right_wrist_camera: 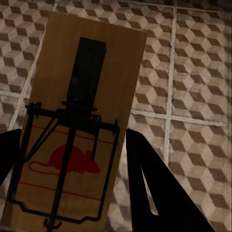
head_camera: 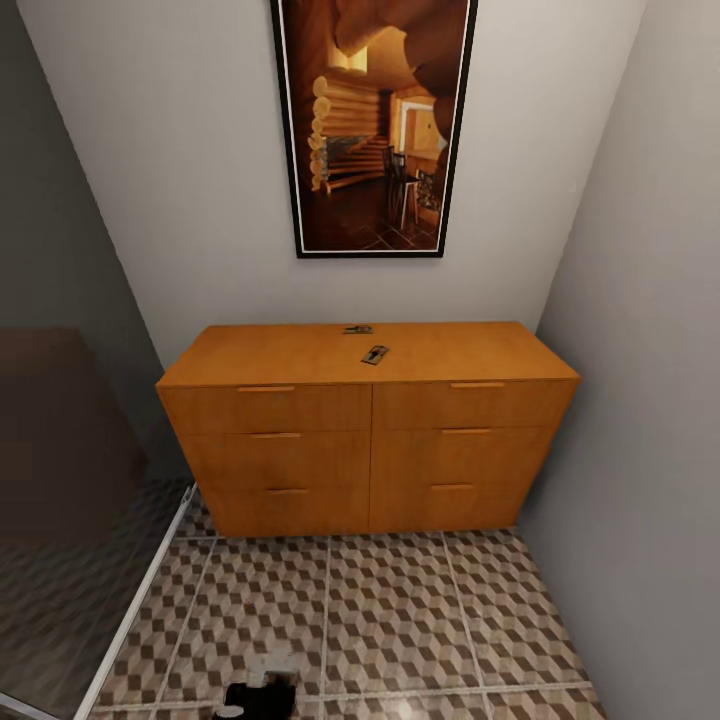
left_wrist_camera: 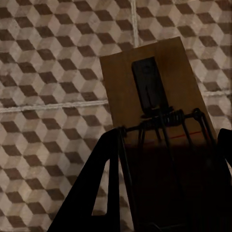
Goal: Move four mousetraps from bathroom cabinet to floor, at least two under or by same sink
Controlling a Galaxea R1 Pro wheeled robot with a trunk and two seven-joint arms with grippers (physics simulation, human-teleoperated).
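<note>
The orange-brown cabinet point(head_camera: 368, 440) stands against the far wall with all drawers shut. Two mousetraps lie on its top, one near the back point(head_camera: 357, 329) and one a little nearer point(head_camera: 375, 355). In the left wrist view my left gripper point(left_wrist_camera: 164, 193) is shut on a mousetrap point(left_wrist_camera: 145, 82), whose board sticks out past the dark fingers point(left_wrist_camera: 99, 193) above the cube-patterned bathroom floor point(left_wrist_camera: 48, 72). My right gripper point(right_wrist_camera: 79, 193) is shut on another mousetrap point(right_wrist_camera: 104, 72) with a red mouse print, also above the floor point(right_wrist_camera: 193, 96). The sink is out of view.
Grey walls close in on both sides of the cabinet, with a framed picture point(head_camera: 372, 125) above it. A glass panel with a white rail point(head_camera: 135, 600) runs along the left. Tiled floor point(head_camera: 400, 620) lies between me and the cabinet. A dark arm part point(head_camera: 260, 695) shows at the bottom edge.
</note>
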